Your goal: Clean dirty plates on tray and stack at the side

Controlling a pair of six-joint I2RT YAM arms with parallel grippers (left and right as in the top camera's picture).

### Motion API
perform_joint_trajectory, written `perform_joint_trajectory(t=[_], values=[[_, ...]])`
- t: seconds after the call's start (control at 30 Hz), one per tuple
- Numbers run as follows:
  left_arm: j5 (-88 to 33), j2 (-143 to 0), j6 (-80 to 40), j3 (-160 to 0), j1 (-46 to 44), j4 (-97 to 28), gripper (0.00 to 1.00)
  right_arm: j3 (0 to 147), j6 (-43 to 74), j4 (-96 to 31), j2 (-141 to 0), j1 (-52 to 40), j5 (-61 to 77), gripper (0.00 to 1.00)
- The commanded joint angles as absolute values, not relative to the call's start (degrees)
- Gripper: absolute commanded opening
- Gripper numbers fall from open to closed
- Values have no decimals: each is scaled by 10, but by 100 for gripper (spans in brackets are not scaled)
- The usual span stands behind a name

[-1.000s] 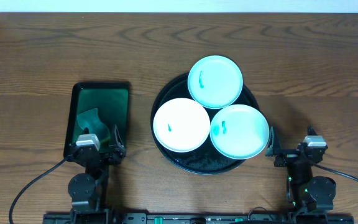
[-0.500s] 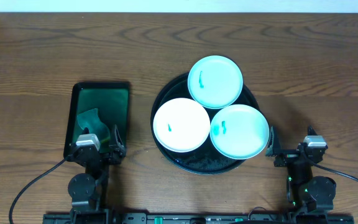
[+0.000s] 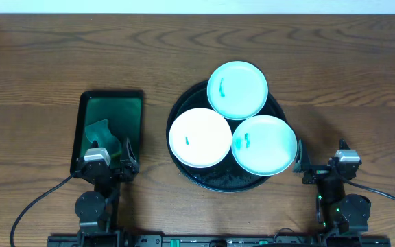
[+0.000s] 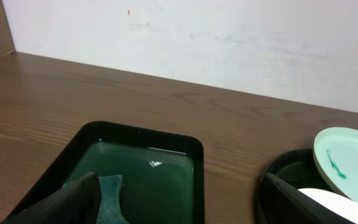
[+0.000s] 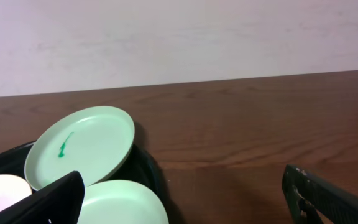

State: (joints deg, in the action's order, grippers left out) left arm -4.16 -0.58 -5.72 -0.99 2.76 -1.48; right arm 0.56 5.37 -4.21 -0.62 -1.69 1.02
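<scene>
Three small plates lie on the round black tray (image 3: 219,180). The back plate (image 3: 237,90) is pale mint with a teal smudge and overhangs the tray's far rim. The left plate (image 3: 200,137) is white with a small smudge. The right plate (image 3: 264,144) is mint with a smudge. My left gripper (image 3: 108,156) is open and empty at the near end of the rectangular tray. My right gripper (image 3: 321,167) is open and empty, just right of the round tray. In the right wrist view the back plate (image 5: 79,146) and right plate (image 5: 124,202) show at the left.
A rectangular black tray (image 3: 110,103) with a green inside stands left of the round tray and holds a teal cloth (image 3: 99,132). The cloth also shows in the left wrist view (image 4: 110,198). Bare wooden table (image 3: 60,55) lies all around. A white wall (image 4: 229,37) stands behind.
</scene>
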Motion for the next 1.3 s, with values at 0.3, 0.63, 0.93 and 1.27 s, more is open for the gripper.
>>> perform_joint_trajectory(t=[0.3,0.63,0.93,1.27], values=[[-125,-3,-89,-2,24,18,82,3,44,-43,-3,-23,4,99],[-245,-3,-156,-6,24,278,82,3,241,85,-3,-23,136,99],[-78,-185,-79,-254,25,14,82,52,276,276,-14,-23,37,99],[-78,-648,-30,-688,30,-414,82,532,142,-222,-403,-23,222,99]])
